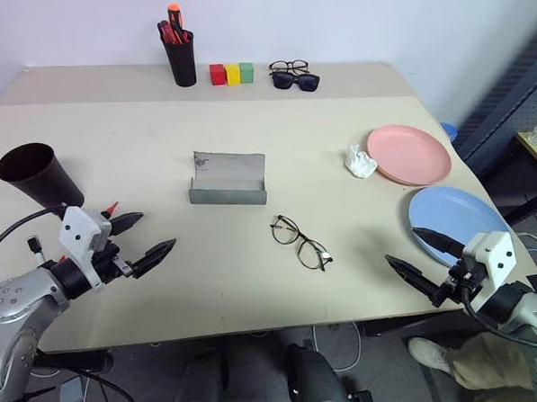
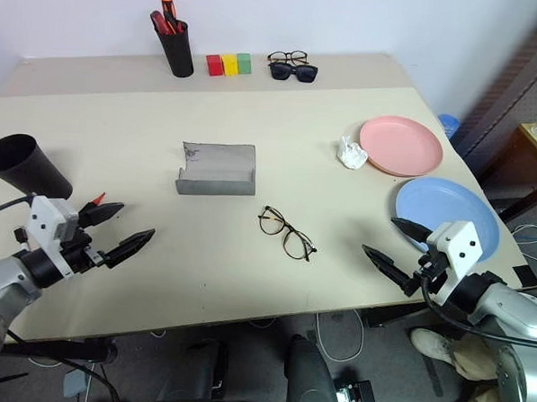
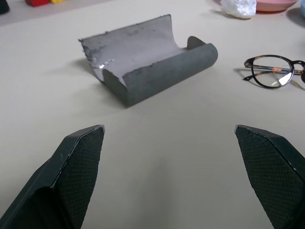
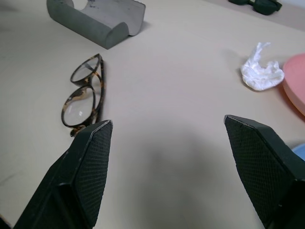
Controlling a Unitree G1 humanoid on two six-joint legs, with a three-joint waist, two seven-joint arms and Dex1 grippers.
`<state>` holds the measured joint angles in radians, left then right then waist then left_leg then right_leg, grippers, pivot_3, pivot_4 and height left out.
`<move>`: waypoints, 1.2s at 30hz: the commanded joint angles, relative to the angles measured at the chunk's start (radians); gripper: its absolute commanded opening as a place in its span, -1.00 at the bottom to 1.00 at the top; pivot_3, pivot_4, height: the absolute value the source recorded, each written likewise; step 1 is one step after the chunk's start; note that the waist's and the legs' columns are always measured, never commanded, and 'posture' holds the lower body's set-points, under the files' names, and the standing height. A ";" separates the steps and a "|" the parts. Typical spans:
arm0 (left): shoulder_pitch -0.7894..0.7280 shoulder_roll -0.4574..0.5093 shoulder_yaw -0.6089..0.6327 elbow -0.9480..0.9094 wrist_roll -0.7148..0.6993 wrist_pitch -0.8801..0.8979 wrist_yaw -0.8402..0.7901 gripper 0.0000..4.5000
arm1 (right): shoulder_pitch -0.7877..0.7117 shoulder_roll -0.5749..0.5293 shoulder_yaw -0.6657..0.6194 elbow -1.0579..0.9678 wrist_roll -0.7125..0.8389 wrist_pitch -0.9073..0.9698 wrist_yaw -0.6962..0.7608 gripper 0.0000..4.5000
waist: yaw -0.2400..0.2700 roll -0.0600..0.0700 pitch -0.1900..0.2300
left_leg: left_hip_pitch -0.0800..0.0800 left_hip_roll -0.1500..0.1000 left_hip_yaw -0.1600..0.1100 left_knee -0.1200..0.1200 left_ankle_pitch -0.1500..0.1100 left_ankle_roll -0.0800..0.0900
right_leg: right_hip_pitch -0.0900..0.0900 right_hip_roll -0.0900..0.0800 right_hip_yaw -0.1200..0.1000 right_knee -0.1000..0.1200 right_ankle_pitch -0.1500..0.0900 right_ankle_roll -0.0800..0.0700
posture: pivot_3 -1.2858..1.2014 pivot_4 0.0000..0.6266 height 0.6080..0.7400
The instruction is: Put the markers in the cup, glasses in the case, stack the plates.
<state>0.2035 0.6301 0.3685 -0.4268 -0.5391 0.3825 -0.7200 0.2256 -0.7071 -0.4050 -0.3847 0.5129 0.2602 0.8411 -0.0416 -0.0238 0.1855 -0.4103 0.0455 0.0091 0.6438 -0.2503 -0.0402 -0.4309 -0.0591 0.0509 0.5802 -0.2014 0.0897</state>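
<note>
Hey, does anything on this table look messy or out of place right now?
A crumpled white wad lies beside the pink plate. The dark cup lies tipped at the table's left edge, and the grey case sits open and empty.

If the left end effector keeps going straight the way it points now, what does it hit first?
Most likely the grey case. The open left end effector points across bare table toward it, with nothing between. The glasses lie off to one side, though depth is hard to judge.
</note>
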 commanded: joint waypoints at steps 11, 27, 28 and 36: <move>-0.004 -0.025 -0.015 -0.057 0.021 -0.011 0.059 1.00 | -0.043 -0.009 -0.014 0.040 -0.010 -0.039 0.002 0.69 | -0.002 0.000 0.000 | 0.002 0.002 -0.001 0.005 0.000 0.001 | 0.000 0.003 0.000 0.005 -0.002 0.004 | 0.03 -0.52 1.00; -0.001 -0.027 -0.012 -0.075 0.014 0.007 0.096 1.00 | -0.101 0.001 0.041 0.056 -0.045 -0.059 0.010 0.69 | 0.000 0.000 0.000 | 0.003 0.002 -0.001 0.005 0.000 0.001 | 0.000 0.004 0.000 0.007 0.000 0.001 | 0.03 -0.52 1.00; -0.002 -0.027 -0.011 -0.076 0.012 0.011 0.101 1.00 | -0.106 0.001 0.046 0.054 -0.045 -0.060 0.009 0.69 | 0.000 0.000 0.000 | 0.003 0.002 -0.001 0.005 0.000 0.001 | 0.000 0.004 0.000 0.007 0.000 0.001 | 0.03 -0.52 1.00; -0.074 -0.073 0.034 -0.100 -0.043 0.193 0.309 1.00 | -0.215 0.026 0.154 0.043 0.010 -0.077 0.095 0.69 | -0.001 -0.001 0.000 | 0.004 0.002 -0.001 0.007 0.000 0.001 | 0.000 0.004 0.001 0.014 -0.002 0.004 | 0.03 -0.52 1.00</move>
<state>0.1483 0.5571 0.3706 -0.4829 -0.5758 0.5283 -0.4832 0.0380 -0.6854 -0.2685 -0.3165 0.4867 0.2058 0.9028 -0.0424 -0.0250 0.1857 -0.4057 0.0475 0.0067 0.6516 -0.2505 -0.0390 -0.4305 -0.0541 0.0514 0.5958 -0.2038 0.0939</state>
